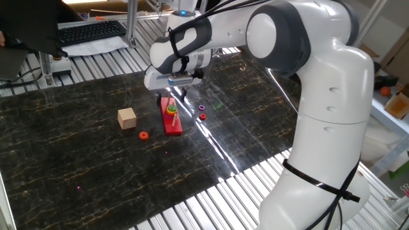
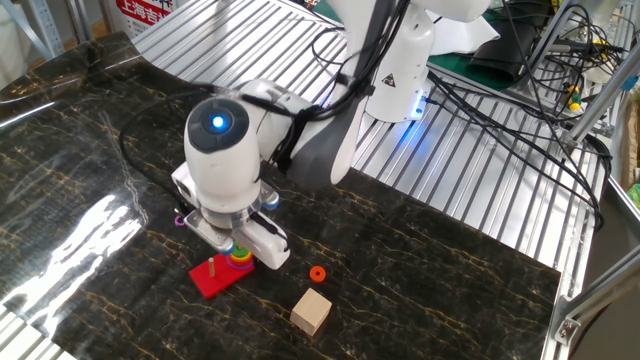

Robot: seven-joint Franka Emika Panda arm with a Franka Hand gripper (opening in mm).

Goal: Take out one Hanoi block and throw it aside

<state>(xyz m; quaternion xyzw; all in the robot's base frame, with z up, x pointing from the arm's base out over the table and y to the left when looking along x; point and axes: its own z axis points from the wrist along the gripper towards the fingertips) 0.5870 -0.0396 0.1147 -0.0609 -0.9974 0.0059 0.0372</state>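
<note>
A red base [image 1: 172,122] [image 2: 212,279] carries a peg and a small stack of coloured rings [image 1: 171,108] [image 2: 240,261]. The Hanoi block [image 1: 171,107], a green ring, shows near the top of that stack. My gripper [image 1: 172,97] [image 2: 239,246] hangs directly over the stack, pointing down, its fingers [image 1: 161,98] spread to either side of it. It is open and holds nothing. In the other fixed view the gripper body hides only a small part of the stack's top.
A tan wooden cube [image 1: 126,118] [image 2: 311,312] and an orange-red ring [image 1: 143,135] [image 2: 317,274] lie beside the base. A purple ring [image 1: 202,108] [image 2: 180,219] and a red ring [image 1: 203,117] lie on its other side. Metal slats border the dark mat.
</note>
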